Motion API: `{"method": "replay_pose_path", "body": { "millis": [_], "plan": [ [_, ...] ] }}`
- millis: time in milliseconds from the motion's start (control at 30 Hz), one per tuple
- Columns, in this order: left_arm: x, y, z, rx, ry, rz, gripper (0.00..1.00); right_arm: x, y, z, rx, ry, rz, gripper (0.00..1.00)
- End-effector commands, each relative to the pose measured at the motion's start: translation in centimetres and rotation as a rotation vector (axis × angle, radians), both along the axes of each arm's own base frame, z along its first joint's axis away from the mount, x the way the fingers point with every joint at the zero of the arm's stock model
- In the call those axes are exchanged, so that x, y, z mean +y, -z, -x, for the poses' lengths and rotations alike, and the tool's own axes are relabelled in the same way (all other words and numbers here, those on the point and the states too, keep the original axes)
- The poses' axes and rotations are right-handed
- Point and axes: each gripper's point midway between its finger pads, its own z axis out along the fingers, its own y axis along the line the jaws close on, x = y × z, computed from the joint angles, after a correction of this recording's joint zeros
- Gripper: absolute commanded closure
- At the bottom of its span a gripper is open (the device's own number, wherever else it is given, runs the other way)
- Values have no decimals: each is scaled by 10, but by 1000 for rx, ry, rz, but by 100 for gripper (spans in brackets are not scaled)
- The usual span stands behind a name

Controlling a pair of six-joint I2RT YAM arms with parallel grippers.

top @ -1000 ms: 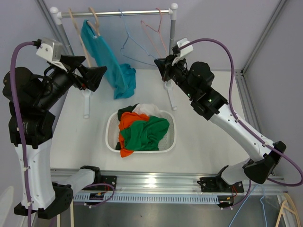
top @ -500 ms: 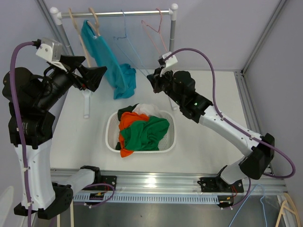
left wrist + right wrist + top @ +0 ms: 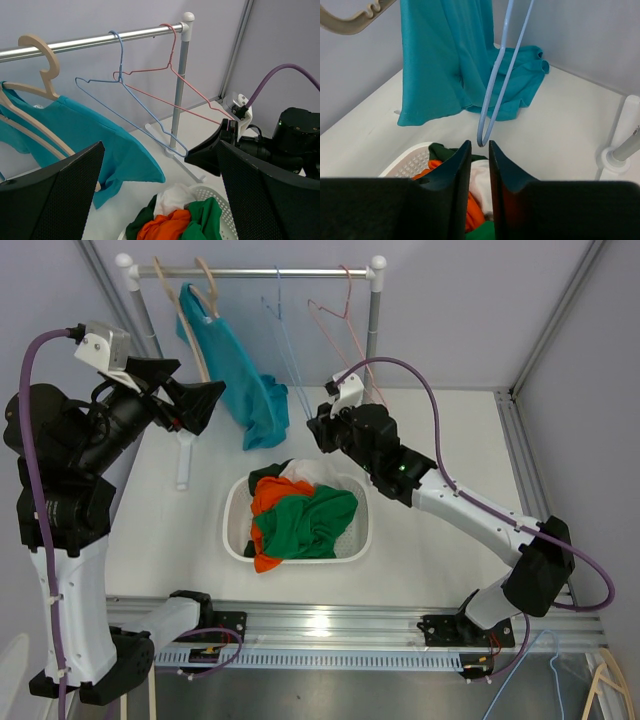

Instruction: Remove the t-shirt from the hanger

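A teal t-shirt (image 3: 235, 380) hangs on a wooden hanger (image 3: 205, 280) at the left end of the rail (image 3: 290, 270); its lower part lies bunched on the table. It also shows in the left wrist view (image 3: 100, 145) and the right wrist view (image 3: 440, 60). My left gripper (image 3: 195, 390) is wide open and empty, just left of the shirt (image 3: 160, 190). My right gripper (image 3: 315, 425) is to the right of the shirt, its jaws a narrow gap apart with nothing between them (image 3: 480, 145). The tip of a blue wire hanger (image 3: 495, 90) hangs just ahead of it.
A bare blue wire hanger (image 3: 285, 350) and a pink wire hanger (image 3: 340, 315) hang on the rail. The rail's right post (image 3: 375, 330) stands behind my right arm. A white basket (image 3: 235, 510) with green, orange and white clothes sits below both grippers.
My right gripper has moved left and down, from by the right post towards the shirt and over the basket's far edge. The left arm has not moved.
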Motion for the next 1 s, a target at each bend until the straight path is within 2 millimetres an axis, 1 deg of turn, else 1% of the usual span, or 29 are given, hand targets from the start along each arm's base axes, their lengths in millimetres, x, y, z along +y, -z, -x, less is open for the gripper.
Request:
{"method": "replay_pose_path", "body": {
  "millis": [0,33,67,100,133,167,267,300,367,433,500,533,567,600,633,667,700,733,800,833,867,900,933,967],
  "plan": [
    [-3,-8,7,-24,19,17,2,-1,-25,4,-38,0,-53,74],
    [-3,-9,7,-27,19,18,2,0,-25,4,-39,-1,-54,72],
    [-3,-9,7,-26,18,18,2,0,-30,4,-48,-2,-57,71],
    [-3,-9,7,-27,19,18,1,0,-32,3,-49,0,-61,66],
    [-3,-10,8,-29,18,18,1,-1,-34,2,-54,7,-59,61],
    [-3,-10,8,-29,18,18,1,-1,-35,1,-57,10,-60,50],
    [-2,-10,7,-30,16,17,1,-4,-45,-3,-82,32,-61,45],
    [-2,-11,7,-33,16,17,1,-5,-51,-4,-96,39,-60,43],
    [-2,-10,7,-28,16,17,1,-8,-55,-6,-101,57,-55,35],
    [-2,-11,8,-32,13,16,1,-9,-62,-5,-113,58,-57,32],
    [-1,-9,7,-27,10,16,1,-15,-69,-1,-119,74,-66,16],
    [-1,-8,7,-26,8,16,1,-17,-69,0,-117,82,-64,6],
    [0,-8,9,-33,5,19,0,-22,-69,0,-112,104,-59,1],
    [0,-7,6,-27,0,33,0,-26,-77,5,-120,111,-72,1],
    [5,-5,6,-24,-34,59,0,-30,-72,8,-104,121,-52,1],
    [6,4,1,14,-49,103,1,-36,-72,8,-97,148,-40,1],
    [6,3,3,7,-50,123,0,-43,-76,10,-101,169,-45,1],
    [6,7,1,1,-49,134,0,-53,-86,15,-110,188,-62,0],
    [10,13,4,12,-70,167,0,-68,-86,20,-104,219,-50,1],
    [12,20,3,27,-87,174,1,-85,-95,24,-112,267,-66,1],
    [19,22,2,28,-128,188,0,-94,-90,28,-95,286,-47,1],
    [23,30,6,47,-154,207,1,-102,-90,32,-92,304,-43,1],
    [27,44,3,77,-180,218,0,-109,-89,35,-87,318,-37,1],
    [32,49,4,87,-216,238,0,-121,-93,43,-88,324,-42,1]
  ]
}}
